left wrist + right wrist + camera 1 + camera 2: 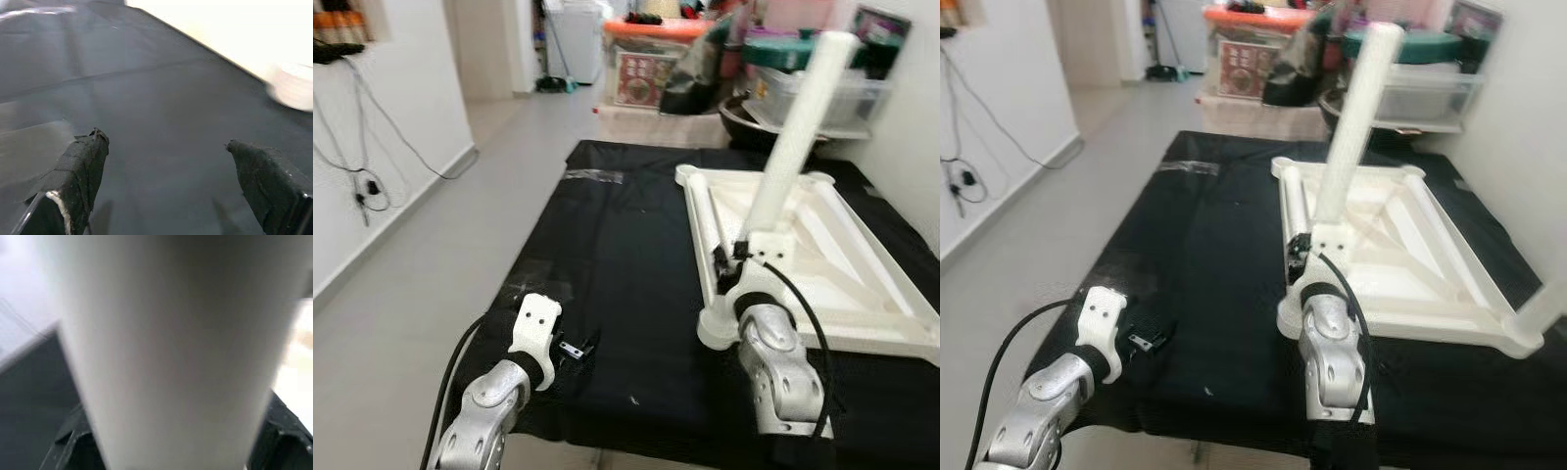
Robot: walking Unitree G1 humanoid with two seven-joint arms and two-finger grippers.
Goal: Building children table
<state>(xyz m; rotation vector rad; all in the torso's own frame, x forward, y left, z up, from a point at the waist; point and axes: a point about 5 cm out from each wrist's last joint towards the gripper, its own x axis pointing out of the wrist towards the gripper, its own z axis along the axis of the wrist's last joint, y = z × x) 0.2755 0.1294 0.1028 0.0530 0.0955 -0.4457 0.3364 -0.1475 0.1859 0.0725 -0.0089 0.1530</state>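
An upside-down white tabletop (862,284) lies on the right half of a black-covered surface (617,245). My right gripper (739,257) is shut on the lower end of a white cylindrical table leg (798,127). The leg rises tilted up and to the right over the tabletop's near left side. In the right wrist view the leg (171,357) is close up between the dark fingers (68,445). The leg's lower end is hidden behind the gripper. My left gripper (576,350) hovers open over the black cover at the front left, fingers (83,161) wide apart with nothing between them.
A strip of clear tape (594,176) sticks to the cover's far left. Boxes, plastic bins (646,69) and a metal bowl (754,122) crowd the back edge. A white wall with hanging cables (372,147) and grey floor (411,294) lie to the left.
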